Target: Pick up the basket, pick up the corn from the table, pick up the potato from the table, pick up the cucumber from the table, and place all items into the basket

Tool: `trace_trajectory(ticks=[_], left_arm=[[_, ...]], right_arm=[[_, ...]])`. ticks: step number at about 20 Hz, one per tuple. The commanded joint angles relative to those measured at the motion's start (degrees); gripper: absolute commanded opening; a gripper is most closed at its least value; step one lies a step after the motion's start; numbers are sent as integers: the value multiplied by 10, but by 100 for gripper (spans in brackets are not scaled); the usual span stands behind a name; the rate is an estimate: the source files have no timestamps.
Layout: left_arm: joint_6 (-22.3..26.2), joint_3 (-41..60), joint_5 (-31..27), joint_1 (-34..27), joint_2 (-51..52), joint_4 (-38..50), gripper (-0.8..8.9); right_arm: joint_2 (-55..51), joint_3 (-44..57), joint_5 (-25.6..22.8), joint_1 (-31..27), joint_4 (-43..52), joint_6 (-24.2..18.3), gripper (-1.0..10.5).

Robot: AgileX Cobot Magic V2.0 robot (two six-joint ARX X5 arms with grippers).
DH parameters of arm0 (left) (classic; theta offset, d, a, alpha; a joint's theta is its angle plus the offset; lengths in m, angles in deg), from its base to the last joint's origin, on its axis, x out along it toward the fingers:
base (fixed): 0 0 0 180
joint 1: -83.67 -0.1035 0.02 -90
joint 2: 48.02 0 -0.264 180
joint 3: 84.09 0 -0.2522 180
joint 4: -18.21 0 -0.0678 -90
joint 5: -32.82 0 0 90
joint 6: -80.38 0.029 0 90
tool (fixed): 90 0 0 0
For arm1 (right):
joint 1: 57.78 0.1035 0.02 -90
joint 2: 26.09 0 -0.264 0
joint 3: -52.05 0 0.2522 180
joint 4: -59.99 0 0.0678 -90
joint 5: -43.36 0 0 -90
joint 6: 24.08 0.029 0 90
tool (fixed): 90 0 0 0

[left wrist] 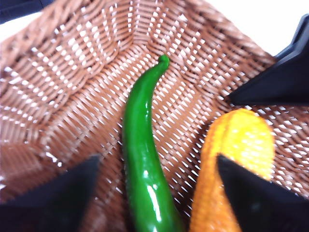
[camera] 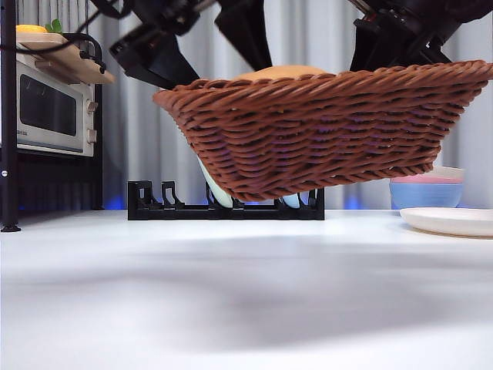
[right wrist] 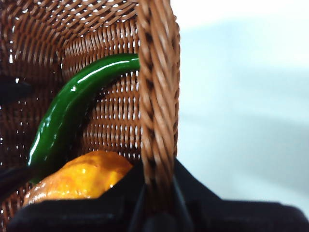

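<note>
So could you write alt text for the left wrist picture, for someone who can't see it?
A glossy green cucumber lies on the floor of a brown wicker basket, with an orange-yellow corn cob beside it. The left tool, open, hangs over them, its dark tips framing the vegetables, and another black part shows at the basket's rim.

Grey curtains (camera: 323, 35) behind; a toaster oven (camera: 50, 108) on a shelf.
</note>
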Motion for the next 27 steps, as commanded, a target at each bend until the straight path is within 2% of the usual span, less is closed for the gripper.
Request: trace_trajectory(ticks=[1, 9, 15, 16, 18, 19, 20, 24, 27], left_arm=[[-3, -5, 0, 3, 50, -9, 471], [-4, -104, -1, 45, 217, -124, 471], [-17, -110, -2, 55, 282, -158, 470], [-17, -110, -2, 55, 283, -163, 470], [-16, -110, -2, 55, 284, -174, 470], [-14, -110, -2, 55, 284, -180, 470], [-13, -110, -2, 55, 283, -186, 470], [7, -110, -11, 55, 284, -195, 470], [69, -110, -98, 55, 286, -212, 466]], right_arm=[[6, -1, -5, -1, 32, 20, -12], [145, -1, -14, -30, 149, 115, -12], [208, -1, -13, -34, 142, 120, 14], [209, -1, -15, -34, 140, 115, 64], [206, -1, -28, -34, 139, 87, 310], [203, -1, -42, -34, 139, 87, 448], [196, -1, -53, -36, 134, 84, 537], [124, -1, -57, -49, 75, 54, 535], [23, -1, -57, -49, 15, 3, 531]])
